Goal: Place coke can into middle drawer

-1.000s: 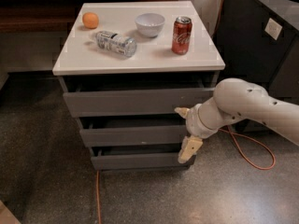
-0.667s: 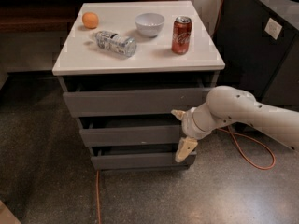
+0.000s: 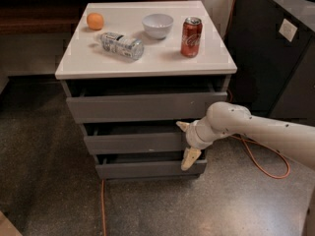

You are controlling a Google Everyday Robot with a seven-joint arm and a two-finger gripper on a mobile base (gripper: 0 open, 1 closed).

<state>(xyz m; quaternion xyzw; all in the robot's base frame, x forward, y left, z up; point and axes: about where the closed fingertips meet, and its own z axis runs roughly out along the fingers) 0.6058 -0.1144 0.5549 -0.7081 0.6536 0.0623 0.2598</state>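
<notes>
The red coke can (image 3: 191, 37) stands upright on the white cabinet top (image 3: 147, 60), near its right edge. Below are three grey drawer fronts. The middle drawer (image 3: 135, 142) is pulled out a little, with a dark gap above its front. My gripper (image 3: 186, 142) is at the right end of the middle drawer front, open and empty. One fingertip (image 3: 182, 126) sits at the drawer's top edge and the other (image 3: 189, 159) hangs below it. The white arm (image 3: 261, 134) reaches in from the right.
On the top also lie a clear plastic bottle (image 3: 121, 44) on its side, a white bowl (image 3: 157, 25) and an orange (image 3: 95, 20). A dark cabinet (image 3: 275, 53) stands to the right. An orange cable (image 3: 263, 163) runs over the floor.
The gripper and arm have moved left along the middle drawer front. The things on the top have not moved.
</notes>
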